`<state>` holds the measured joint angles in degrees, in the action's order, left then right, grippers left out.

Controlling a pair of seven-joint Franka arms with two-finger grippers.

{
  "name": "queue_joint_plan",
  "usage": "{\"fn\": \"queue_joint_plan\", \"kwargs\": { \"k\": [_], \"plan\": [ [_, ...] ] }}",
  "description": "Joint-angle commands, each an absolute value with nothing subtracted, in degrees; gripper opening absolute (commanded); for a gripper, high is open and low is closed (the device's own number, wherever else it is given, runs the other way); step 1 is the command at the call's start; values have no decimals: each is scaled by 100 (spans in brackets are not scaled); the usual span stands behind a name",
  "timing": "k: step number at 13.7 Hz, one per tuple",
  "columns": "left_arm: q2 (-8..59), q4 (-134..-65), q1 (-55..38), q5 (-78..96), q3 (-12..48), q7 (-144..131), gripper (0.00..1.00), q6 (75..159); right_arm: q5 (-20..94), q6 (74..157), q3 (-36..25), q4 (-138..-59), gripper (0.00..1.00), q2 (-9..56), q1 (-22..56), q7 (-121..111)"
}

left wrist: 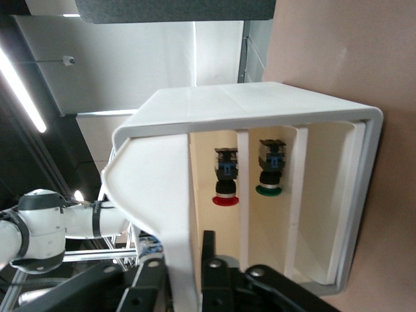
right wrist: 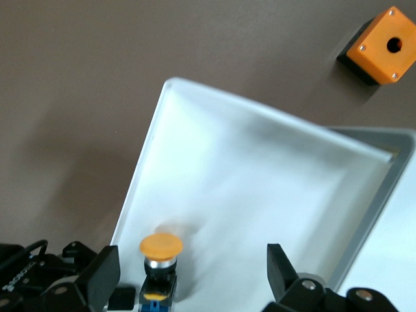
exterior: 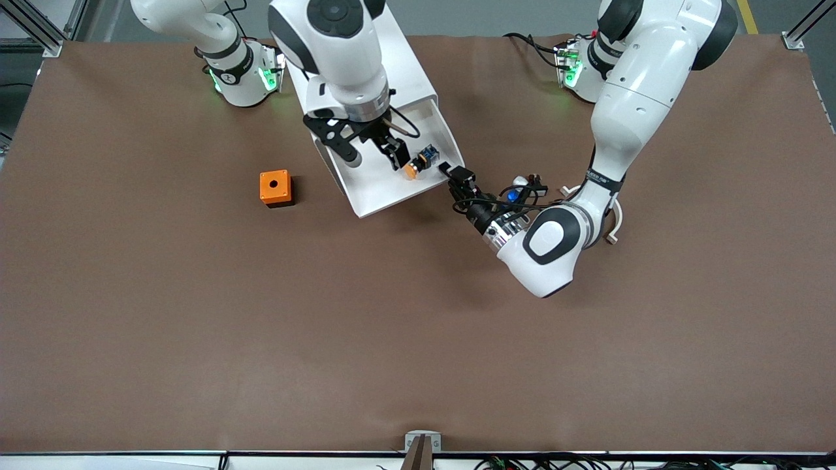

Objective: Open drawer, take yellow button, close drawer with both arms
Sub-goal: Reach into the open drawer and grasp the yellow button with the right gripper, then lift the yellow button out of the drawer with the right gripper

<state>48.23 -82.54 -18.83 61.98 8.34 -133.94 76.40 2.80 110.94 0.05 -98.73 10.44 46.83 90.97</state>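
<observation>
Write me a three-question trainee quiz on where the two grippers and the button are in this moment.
1. True or false: the left gripper hangs over the button.
2. The right gripper, jaws open, is over: A the drawer; B the table; C the left gripper.
3. Fill in: the button lying in the drawer has a round ___ cap.
Key: 1 false, the left gripper is at the drawer's front edge, at the corner toward the left arm's end of the table; 2 A; 3 orange.
</observation>
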Motion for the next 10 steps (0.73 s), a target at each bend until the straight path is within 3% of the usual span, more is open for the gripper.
{"fn": "queue_joint_plan", "kwargs": {
  "k": [1,4,7,10],
  "plan": [
    [4887,-8200,-1872,6179,791,-13316,55,8032,-25,11381,-70,-9853,100,1300,5026,9666],
    [4896,-8104,-1837,6152,791,-12643,85,8095,-97,11636,-70,-9817,100,1520,5176,9975],
    [4878,-8025,-1750,6179,800,-11351,98,8086,-97,11768,-70,-9678,100,1704,5238,10212],
    [4834,-7972,-1583,6179,826,-10243,99,8051,-105,11777,-70,-9510,99,1915,5326,10423]
  ]
}}
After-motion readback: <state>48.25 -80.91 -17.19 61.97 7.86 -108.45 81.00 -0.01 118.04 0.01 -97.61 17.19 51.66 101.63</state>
